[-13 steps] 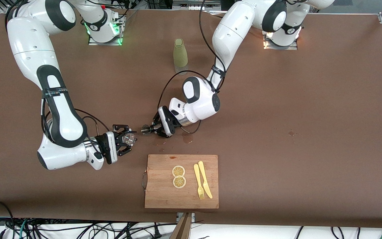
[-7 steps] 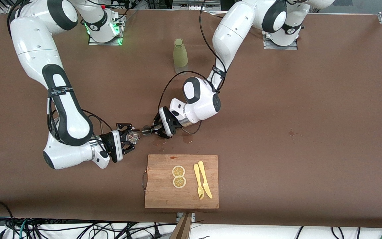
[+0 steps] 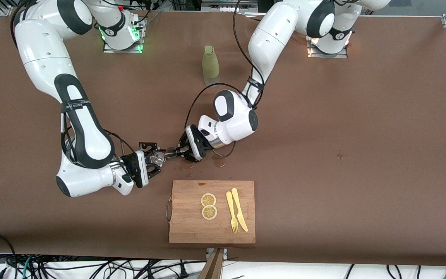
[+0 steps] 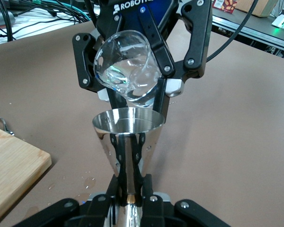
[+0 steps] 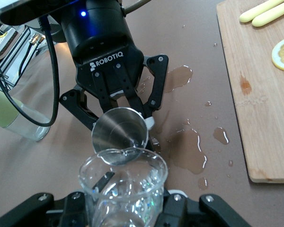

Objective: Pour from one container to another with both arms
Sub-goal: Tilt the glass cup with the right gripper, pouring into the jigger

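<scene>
Right gripper [image 3: 154,159] is pinching the clear glass [image 3: 158,157] over bare table, just off the cutting board's [image 3: 212,211] handle corner, tipping it mouth-first toward the jigger [image 3: 171,152]. Glass rim is meeting the jigger's open cup [image 4: 128,119], touching or nearly so. Left gripper [image 3: 180,150] is clamping the silver jigger at its waist, holding it roughly upright over the wet spill [image 5: 189,151]. Lemon slices [image 3: 208,205], yellow fork [image 3: 231,212] and knife [image 3: 239,209] are lying on the board. Green bottle [image 3: 210,64] is standing farther from the front camera, between the bases.
</scene>
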